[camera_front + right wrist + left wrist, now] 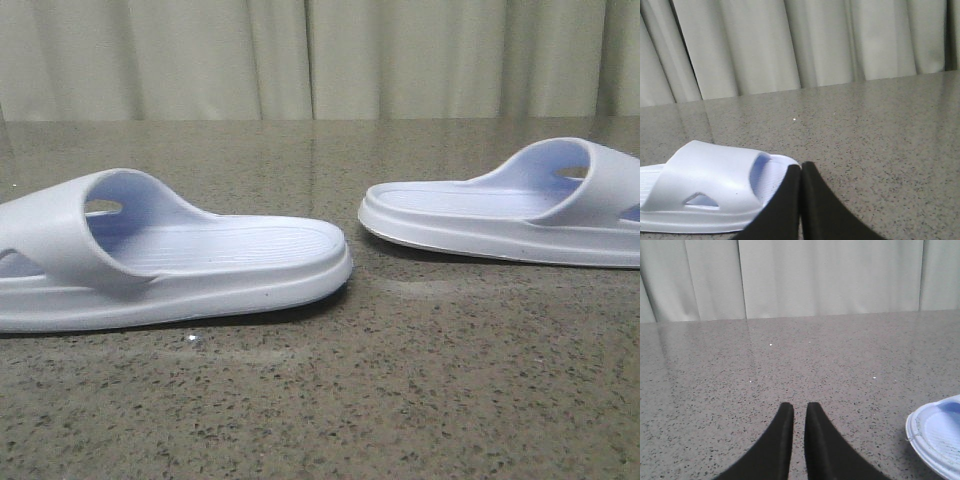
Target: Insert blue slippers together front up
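Both pale blue foam slippers, left slipper [170, 260] and right slipper [520, 205], are judged light and springy, best pinched across the wide strap; left gripper [799, 412] and right gripper [801, 172] jaws are pressed together, empty

A staged test bench: speckled stone table [400, 400] backed wall-to-wall by pale pleated curtains [300, 60].

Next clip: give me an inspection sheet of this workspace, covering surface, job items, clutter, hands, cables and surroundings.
Surface: speckled grey-brown stone table, glossy.
Job's things: left slipper and right slipper lie flat, soles down, apart, heels toward each other across a gap.
Clutter: nothing seen.
Hands: left hand shut, holding nothing, over bare table; right hand shut, holding nothing, beside a slipper.
Cables: nothing seen.
Surroundings: pale pleated curtain behind the table.
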`<move>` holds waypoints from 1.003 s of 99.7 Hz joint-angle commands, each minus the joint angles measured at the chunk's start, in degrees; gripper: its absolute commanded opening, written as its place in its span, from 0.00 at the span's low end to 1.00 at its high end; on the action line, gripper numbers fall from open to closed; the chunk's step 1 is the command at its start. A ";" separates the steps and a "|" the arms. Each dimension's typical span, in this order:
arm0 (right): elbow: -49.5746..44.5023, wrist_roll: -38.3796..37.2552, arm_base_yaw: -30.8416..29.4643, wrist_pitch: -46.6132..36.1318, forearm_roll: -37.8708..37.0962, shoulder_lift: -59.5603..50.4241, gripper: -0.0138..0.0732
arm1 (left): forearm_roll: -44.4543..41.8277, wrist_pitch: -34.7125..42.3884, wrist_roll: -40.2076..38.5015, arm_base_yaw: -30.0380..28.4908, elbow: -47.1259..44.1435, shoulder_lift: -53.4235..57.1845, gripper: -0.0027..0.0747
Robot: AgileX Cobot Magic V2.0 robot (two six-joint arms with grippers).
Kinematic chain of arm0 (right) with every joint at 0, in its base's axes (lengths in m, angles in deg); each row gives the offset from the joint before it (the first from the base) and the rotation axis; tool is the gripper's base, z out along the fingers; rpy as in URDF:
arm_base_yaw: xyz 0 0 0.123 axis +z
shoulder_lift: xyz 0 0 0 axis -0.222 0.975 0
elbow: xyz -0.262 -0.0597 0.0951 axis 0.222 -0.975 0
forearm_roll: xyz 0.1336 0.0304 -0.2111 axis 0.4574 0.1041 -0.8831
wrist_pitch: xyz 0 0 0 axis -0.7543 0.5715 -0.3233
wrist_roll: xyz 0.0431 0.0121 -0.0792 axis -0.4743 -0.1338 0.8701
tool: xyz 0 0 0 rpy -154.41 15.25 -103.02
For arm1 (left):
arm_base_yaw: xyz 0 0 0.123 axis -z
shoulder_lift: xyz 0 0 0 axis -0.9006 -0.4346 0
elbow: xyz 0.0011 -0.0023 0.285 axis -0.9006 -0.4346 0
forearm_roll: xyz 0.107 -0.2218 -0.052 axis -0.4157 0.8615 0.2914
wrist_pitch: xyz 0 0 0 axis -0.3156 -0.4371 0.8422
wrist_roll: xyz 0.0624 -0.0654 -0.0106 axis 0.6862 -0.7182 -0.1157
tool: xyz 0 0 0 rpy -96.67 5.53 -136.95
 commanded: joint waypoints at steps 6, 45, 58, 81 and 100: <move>-1.17 0.28 -0.40 -4.25 0.00 -1.28 0.04 | 0.10 4.74 -0.48 -0.13 -0.48 1.67 0.06; -1.17 0.28 -0.40 -4.72 0.00 -1.28 0.04 | 0.10 5.29 -0.48 -0.13 -0.48 1.67 0.06; -1.17 0.28 -0.40 -4.86 0.00 -1.28 0.04 | 0.10 5.44 -0.48 -0.13 -0.48 1.67 0.06; -1.17 0.28 -0.40 -7.82 0.00 -1.28 0.04 | 3.55 8.76 -0.48 -0.13 -0.48 1.67 0.06; 1.63 0.28 -0.40 -6.64 0.00 -1.28 0.04 | 23.98 11.16 -0.61 -0.13 -0.09 1.67 0.05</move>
